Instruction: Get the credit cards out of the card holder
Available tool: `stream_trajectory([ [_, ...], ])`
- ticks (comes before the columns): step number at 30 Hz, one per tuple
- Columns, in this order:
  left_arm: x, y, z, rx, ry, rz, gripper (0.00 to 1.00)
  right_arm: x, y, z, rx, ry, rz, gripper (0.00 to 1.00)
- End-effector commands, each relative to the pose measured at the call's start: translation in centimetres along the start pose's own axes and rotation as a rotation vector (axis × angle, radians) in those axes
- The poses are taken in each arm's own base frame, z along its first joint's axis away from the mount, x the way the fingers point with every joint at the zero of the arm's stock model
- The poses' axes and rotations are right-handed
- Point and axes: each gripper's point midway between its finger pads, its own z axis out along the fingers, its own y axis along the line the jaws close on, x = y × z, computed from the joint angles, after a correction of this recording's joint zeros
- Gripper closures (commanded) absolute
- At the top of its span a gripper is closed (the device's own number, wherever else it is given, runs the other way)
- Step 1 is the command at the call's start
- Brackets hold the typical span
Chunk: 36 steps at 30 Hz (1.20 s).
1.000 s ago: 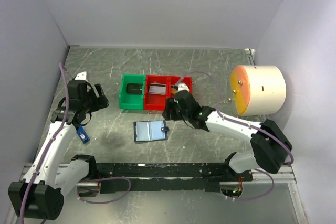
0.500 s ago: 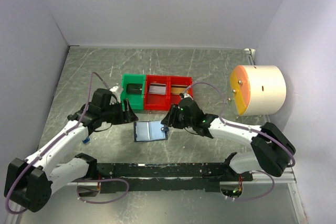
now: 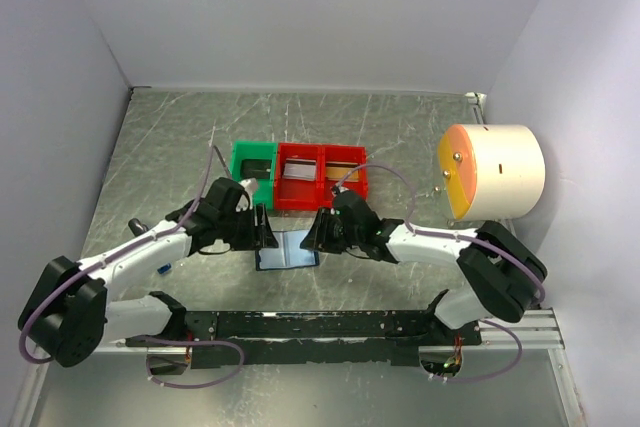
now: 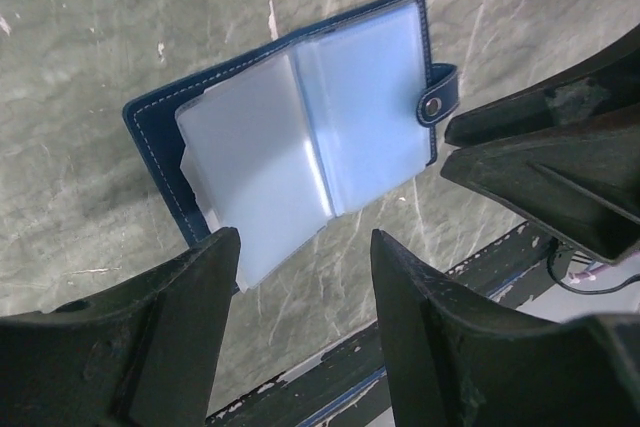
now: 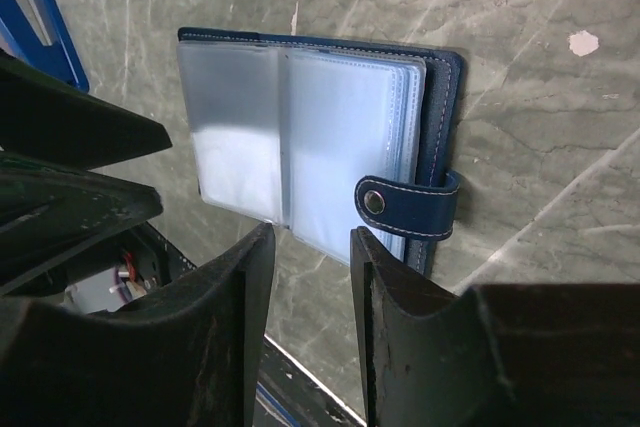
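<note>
Two grippers flank the card holder point(image 3: 288, 251), which lies open and flat on the grey table point(image 3: 400, 127), close to the near rail point(image 3: 320, 325) and just nearer than the bins. At its left edge hovers the left gripper point(image 4: 305, 247), fingers spread, nothing between them. At its right edge, by the snap tab point(image 5: 405, 205), is the right gripper point(image 5: 310, 242); its fingers stand a narrower gap apart and pinch nothing. Blue-grey pockets face up; cannot tell if a card sits inside. Contact with the holder: cannot tell for either arm.

Far of the holder:
- green bin point(image 3: 236, 175), holds a dark card point(image 3: 257, 169)
- red bin point(image 3: 297, 200), left compartment holds a silvery card point(image 3: 297, 173); a tan-brown card point(image 3: 345, 161) shows in the right compartment

White drum point(image 3: 505, 172) with an orange face stands at the right.
</note>
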Motion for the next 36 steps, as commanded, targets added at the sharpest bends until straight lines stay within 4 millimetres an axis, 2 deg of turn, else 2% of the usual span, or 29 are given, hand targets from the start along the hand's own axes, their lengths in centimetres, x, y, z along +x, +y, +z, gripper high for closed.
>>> stream_trajectory([
  [1, 0.6, 1.0, 1.1, -0.057, -0.007, -0.029, 0.34, 1.3, -0.7, 0.2, 0.014, 0.044, 0.007, 0.63],
  [10, 2.3, 2.4, 2.7, -0.103, 0.036, -0.017, 0.34, 2.4, -2.1, 1.1, 0.056, 0.078, 0.012, 0.63],
  [17, 2.8, 2.9, 3.4, -0.130, 0.053, -0.012, 0.45, 2.9, -3.7, 1.4, 0.147, 0.087, -0.010, 0.62],
  [24, 3.1, 3.2, 3.6, -0.153, 0.062, -0.006, 0.54, 1.6, -2.8, 0.5, 0.160, 0.038, -0.049, 0.59],
  [29, 3.0, 3.3, 3.6, -0.162, 0.059, -0.003, 0.61, 1.5, -2.6, 0.4, 0.158, 0.044, -0.061, 0.58],
  [36, 3.0, 3.5, 3.6, -0.174, 0.057, 0.001, 0.63, 0.9, -2.0, 0.0, 0.154, 0.028, -0.074, 0.58],
])
